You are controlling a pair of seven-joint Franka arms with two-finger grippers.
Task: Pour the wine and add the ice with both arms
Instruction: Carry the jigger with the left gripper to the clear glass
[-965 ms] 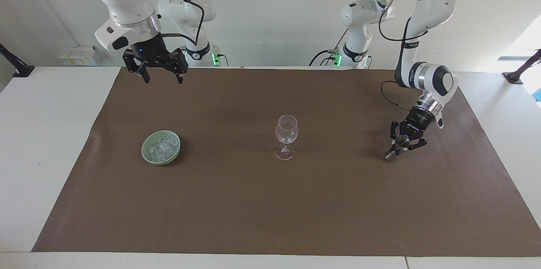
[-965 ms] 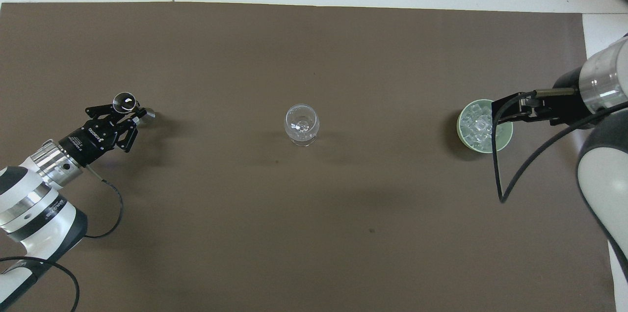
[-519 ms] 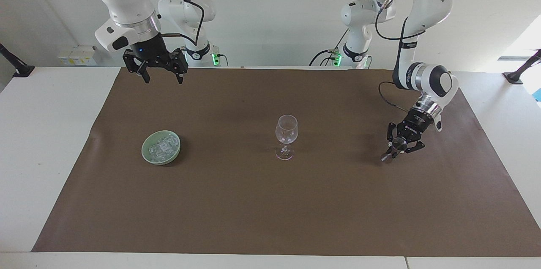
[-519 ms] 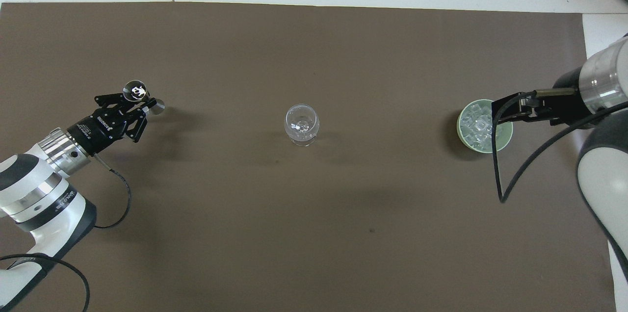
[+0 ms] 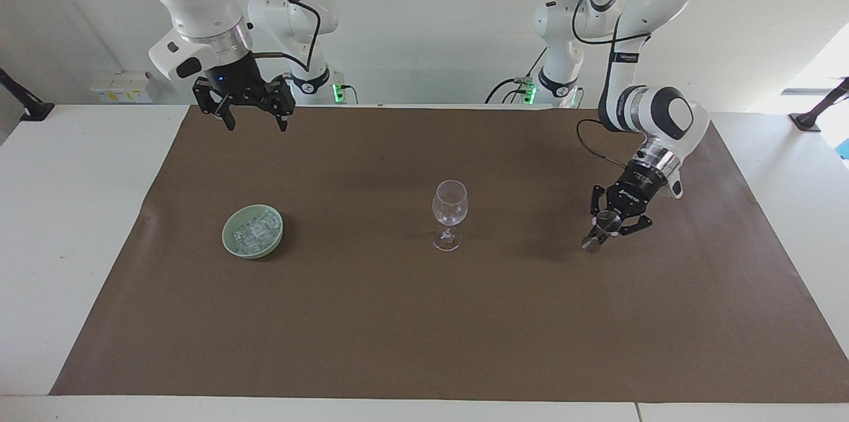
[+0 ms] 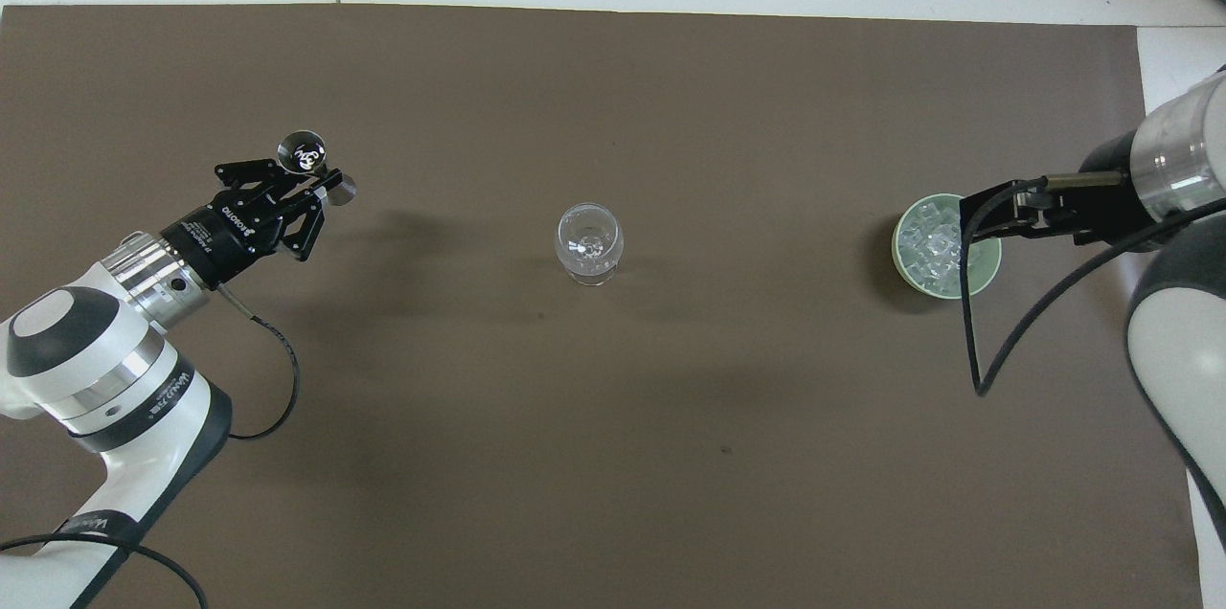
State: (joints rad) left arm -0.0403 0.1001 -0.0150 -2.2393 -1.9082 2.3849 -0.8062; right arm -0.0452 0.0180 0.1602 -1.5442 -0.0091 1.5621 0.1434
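While ice [image 5: 255, 231] fills the bowl [image 5: 232, 246], the right claw [image 5: 253, 120] hangs well above

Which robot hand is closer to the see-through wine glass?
The left gripper. It hangs over the brown mat toward the left arm's end, level with the clear stemmed wine glass, fingers shut on a small shiny cup. The right gripper waits high, fingers open.

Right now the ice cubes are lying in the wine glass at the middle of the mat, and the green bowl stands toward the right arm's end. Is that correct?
Not quite. The ice is heaped in the green bowl, not in the wine glass, which looks empty. The facing view shows this, and the overhead view agrees. The rest holds: the glass stands mid-mat and the bowl toward the right arm's end.
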